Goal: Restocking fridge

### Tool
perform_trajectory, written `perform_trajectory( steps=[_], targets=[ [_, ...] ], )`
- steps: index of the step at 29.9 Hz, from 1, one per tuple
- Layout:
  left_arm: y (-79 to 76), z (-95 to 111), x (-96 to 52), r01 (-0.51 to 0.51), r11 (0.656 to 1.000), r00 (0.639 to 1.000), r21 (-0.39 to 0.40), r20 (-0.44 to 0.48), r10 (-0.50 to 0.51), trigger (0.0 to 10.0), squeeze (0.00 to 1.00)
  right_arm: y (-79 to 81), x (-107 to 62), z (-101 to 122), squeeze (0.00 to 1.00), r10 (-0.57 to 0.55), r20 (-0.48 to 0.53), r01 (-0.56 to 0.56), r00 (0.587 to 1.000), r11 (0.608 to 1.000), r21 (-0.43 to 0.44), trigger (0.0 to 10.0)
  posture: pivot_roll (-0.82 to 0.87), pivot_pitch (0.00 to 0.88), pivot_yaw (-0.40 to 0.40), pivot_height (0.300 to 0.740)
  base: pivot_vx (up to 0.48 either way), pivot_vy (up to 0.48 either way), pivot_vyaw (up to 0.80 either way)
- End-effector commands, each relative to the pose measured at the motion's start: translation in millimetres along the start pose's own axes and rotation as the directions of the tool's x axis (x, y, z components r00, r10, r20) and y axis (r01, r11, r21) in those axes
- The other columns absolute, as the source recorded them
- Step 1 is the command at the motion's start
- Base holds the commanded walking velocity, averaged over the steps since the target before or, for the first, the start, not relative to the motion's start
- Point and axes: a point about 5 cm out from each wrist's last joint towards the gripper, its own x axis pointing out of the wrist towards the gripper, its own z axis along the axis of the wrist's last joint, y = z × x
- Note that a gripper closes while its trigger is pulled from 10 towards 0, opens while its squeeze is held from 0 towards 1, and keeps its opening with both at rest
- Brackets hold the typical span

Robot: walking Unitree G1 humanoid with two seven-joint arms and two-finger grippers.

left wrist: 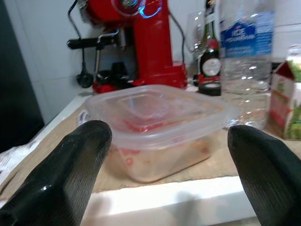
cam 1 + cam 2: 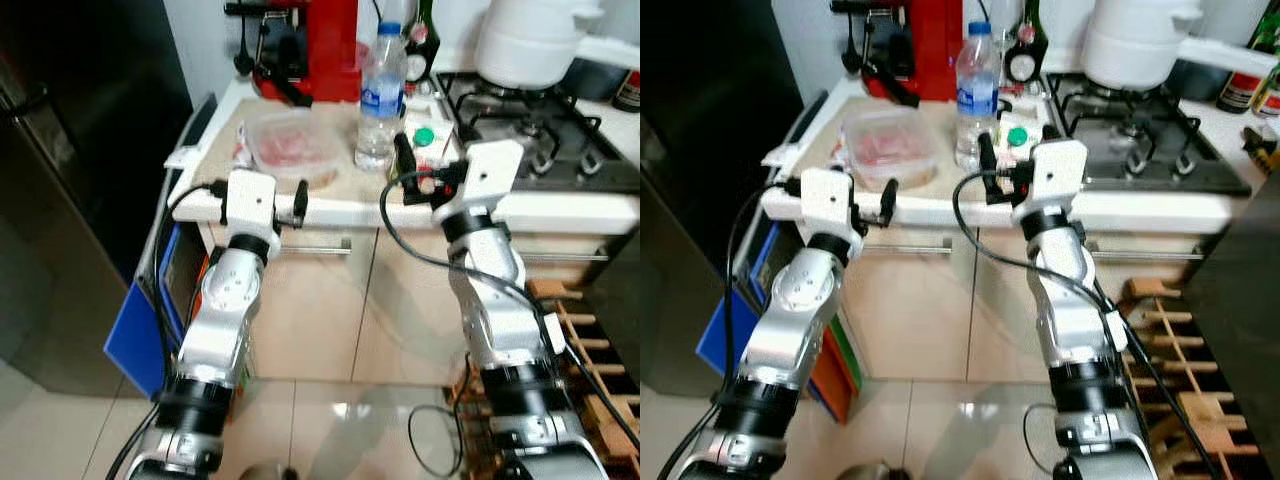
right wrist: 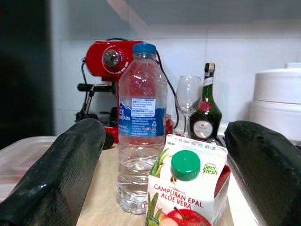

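Both tools are raised at the front edge of the table. Left tool: fingers spread wide, holding nothing, aimed at the lidded clear plastic food container, which sits on the table just beyond the fingertips. Right tool: fingers spread wide, holding nothing, facing the juice carton with green cap. Water bottle stands just beside the carton, behind it. Red coffee machine, wine glass and dark bottle stand at the wall. Dark fridge is on the robot's left.
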Motion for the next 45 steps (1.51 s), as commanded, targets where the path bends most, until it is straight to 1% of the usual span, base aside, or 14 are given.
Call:
perform_trajectory(
  steps=[1,5,12,17,24,29,35,42,45],
  targets=[
    [-0.5,6.8,-1.3,0.013,1.0,1.0,0.021,0.022,-0.014,10.0,0.0,1.3,5.8,4.9,0.0,0.001,0.031,-0.001,1.0,1.0,-0.007,10.0,0.06,0.043,0.046,0.74,0.0,0.0,0.0],
    [1.1,5.2,-5.2,0.005,1.0,1.0,0.02,0.016,-0.005,10.0,0.0,2.1,10.3,2.4,0.0,-0.002,0.035,0.003,0.999,1.0,-0.004,10.0,0.07,0.053,0.043,0.74,0.0,0.0,0.0],
    [1.1,10.2,-10.1,-0.001,1.0,1.0,0.025,0.025,0.0,10.0,0.0,2.9,19.3,1.1,0.0,-0.018,0.045,0.018,0.999,1.0,-0.002,10.0,0.1,0.073,0.035,0.74,0.0,0.0,0.0],
    [4.9,13.2,-15.0,-0.001,0.999,1.0,0.039,0.024,0.0,10.0,0.0,-4.6,30.4,1.5,0.0,-0.079,0.054,0.078,0.995,0.997,0.003,10.0,0.12,0.079,0.043,0.74,0.0,0.0,0.0],
    [7.0,14.9,-18.4,-0.003,0.999,1.0,0.052,0.019,0.002,10.0,0.0,-10.8,38.1,2.5,0.0,-0.119,0.056,0.119,0.991,0.993,-0.004,10.0,0.14,0.085,0.037,0.74,0.0,0.0,0.0],
    [7.5,14.5,-20.8,-0.006,0.999,1.0,0.054,0.01,0.006,10.0,0.0,-9.2,45.7,-1.1,0.0,-0.135,0.02,0.134,0.991,0.989,0.061,10.0,0.14,0.088,0.031,0.74,0.0,0.0,0.0],
    [8.6,17.9,-22.2,-0.019,0.998,1.0,0.058,0.022,0.018,10.0,0.0,-5.9,55.9,-0.3,0.0,-0.142,0.001,0.141,0.99,0.989,0.044,10.0,0.15,0.097,0.018,0.74,0.0,0.0,0.0],
    [8.7,18.5,-23.4,-0.028,0.998,0.999,0.054,0.018,0.027,10.0,0.0,-1.4,61.8,0.5,0.0,-0.136,-0.005,0.136,0.991,0.99,0.035,10.0,0.15,0.103,0.006,0.74,0.0,0.0,0.0],
    [9.1,18.4,-23.0,-0.032,0.998,0.999,0.054,0.017,0.031,10.0,0.0,-2.5,62.5,-3.7,0.0,-0.169,-0.04,0.169,0.985,0.986,0.005,10.0,0.15,0.105,0.003,0.74,0.0,0.0,0.0]
  ],
)
